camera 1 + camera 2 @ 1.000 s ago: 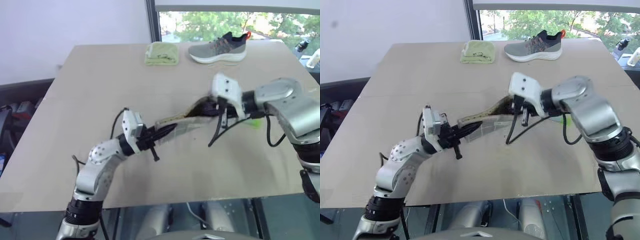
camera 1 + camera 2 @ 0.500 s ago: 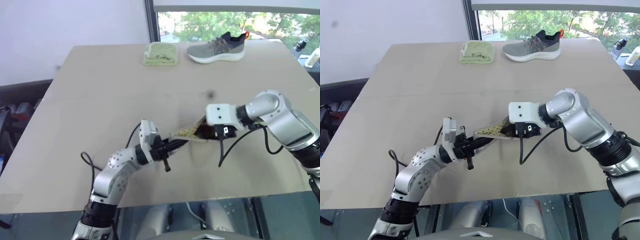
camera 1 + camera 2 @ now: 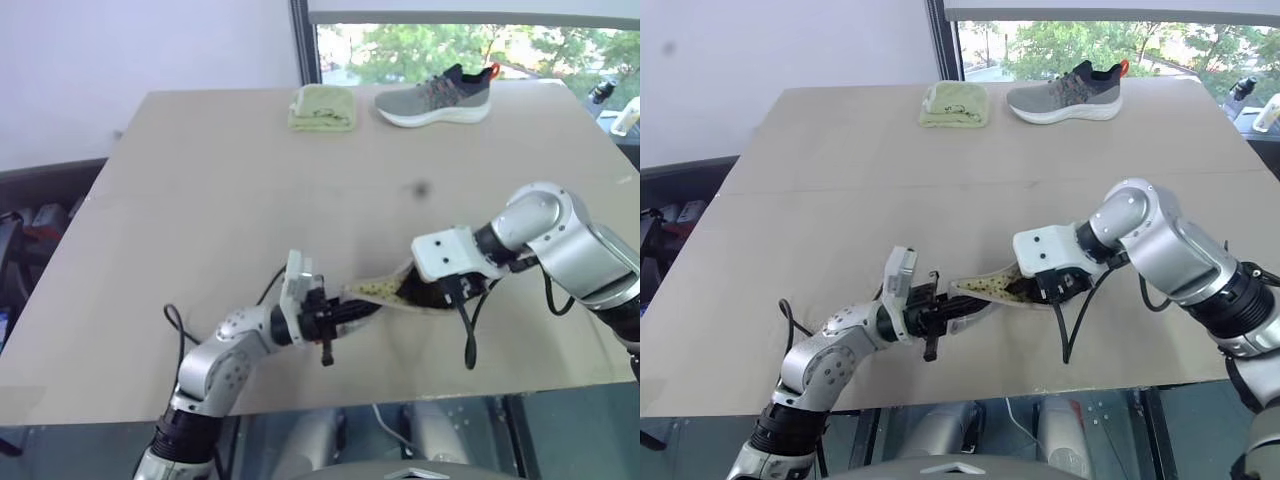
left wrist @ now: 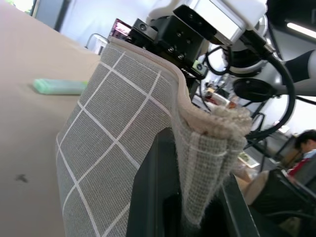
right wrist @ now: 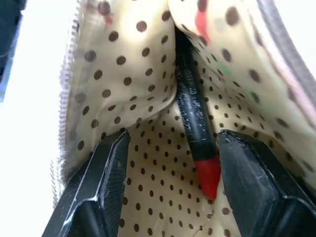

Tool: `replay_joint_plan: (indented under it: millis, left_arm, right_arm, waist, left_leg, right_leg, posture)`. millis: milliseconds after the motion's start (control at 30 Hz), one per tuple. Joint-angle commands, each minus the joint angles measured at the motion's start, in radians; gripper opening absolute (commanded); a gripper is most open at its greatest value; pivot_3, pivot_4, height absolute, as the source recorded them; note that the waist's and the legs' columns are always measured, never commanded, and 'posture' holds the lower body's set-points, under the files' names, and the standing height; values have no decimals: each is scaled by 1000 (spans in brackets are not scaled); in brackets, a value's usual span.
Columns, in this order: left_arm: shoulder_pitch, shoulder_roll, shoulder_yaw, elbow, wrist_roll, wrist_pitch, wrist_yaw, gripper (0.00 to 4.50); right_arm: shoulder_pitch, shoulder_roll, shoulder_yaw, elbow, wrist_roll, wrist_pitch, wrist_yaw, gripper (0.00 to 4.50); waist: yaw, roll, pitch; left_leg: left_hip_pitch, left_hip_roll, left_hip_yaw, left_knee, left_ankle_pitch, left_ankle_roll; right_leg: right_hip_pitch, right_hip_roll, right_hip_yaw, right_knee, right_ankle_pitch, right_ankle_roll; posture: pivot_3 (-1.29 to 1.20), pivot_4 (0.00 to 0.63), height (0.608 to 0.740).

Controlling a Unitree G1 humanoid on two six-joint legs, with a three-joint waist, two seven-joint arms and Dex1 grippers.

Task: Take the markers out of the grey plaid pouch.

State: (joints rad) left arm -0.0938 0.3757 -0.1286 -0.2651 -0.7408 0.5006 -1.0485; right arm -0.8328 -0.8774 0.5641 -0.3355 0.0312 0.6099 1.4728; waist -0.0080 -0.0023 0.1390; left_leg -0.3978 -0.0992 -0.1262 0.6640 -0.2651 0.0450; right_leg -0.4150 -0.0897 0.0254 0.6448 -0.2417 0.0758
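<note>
Grey plaid pouch (image 4: 113,128) off worktop (image 3: 200,200), between hands. Left hand (image 3: 335,318) clamped shut on pouch end. Right hand (image 5: 168,197) inside pouch mouth, fingers (image 5: 106,182) spread around red-tipped marker (image 5: 197,133), not gripping.

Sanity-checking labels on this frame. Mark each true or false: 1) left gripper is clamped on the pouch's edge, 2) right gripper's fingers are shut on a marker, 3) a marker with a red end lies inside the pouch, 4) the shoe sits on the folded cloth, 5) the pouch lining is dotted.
1) True: the left gripper is shut on the fabric edge of the grey plaid pouch.
2) False: the right gripper stands open inside the pouch, a finger on each side of the marker, not closed on it.
3) True: it is dark with a red end.
4) False: the shoe sits beside the folded cloth, apart from it.
5) True: pale lining with dark dots.
</note>
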Motion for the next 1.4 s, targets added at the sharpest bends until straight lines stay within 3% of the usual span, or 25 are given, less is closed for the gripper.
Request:
replay_joint_plan:
  millis: [33,267,633,733,867,900,1133,1400]
  left_arm:
    - [1,1,-7,-45,-26,4,-26,0]
    - [-16,4,-5,-6,-5,-2,-42,0]
    - [-22,11,-3,9,21,-16,-55,0]
    - [-26,16,-8,11,60,-51,-58,0]
    - [-31,32,-18,13,132,-123,-65,0]
    - [-32,39,-22,13,151,-141,-68,0]
    - [-61,77,-43,30,370,-333,2,0]
    - [-121,162,-69,72,638,-497,109,0]
  right_arm:
    - [-32,23,28,17,-35,-16,11,2892]
    - [-29,139,131,221,-176,-133,-62,2892]
    - [25,198,171,332,-289,-303,-85,2892]
    - [30,212,153,351,-295,-332,-100,2097]
    - [25,222,119,383,-311,-361,-126,483]
    - [24,221,109,387,-311,-364,-130,339]
    - [26,219,-2,316,-264,-269,-167,337]
    - [21,235,-162,223,-165,-8,-223,337]
  waist:
    - [-2,0,0]
    - [-6,-1,-1]
    - [-6,-1,-1]
    - [-6,-2,-2]
    - [-5,-2,-2]
    - [-5,-2,-2]
    - [-1,-1,-1]
    - [-1,-1,-1]
  left_leg:
    - [0,0,0,0,0,0]
    - [1,0,0,0,0,0]
    - [3,1,0,0,0,0]
    - [5,1,1,0,0,0]
    - [7,1,1,0,0,0]
    - [8,1,1,0,0,0]
    - [13,1,1,-1,0,0]
    - [3,1,1,-4,0,-1]
  right_leg:
    - [0,0,0,0,0,0]
    - [0,0,0,0,0,0]
    - [1,1,0,1,0,0]
    - [2,2,1,1,0,0]
    - [4,2,1,2,1,-1]
    - [5,2,1,2,1,-1]
    - [9,2,1,1,1,-1]
    - [-1,2,1,-1,1,-2]
  posture:
    - [0,150,740]
    - [0,150,740]
    - [0,150,740]
    - [0,150,740]
    - [0,150,740]
    - [0,150,740]
    - [0,150,740]
    - [0,150,740]
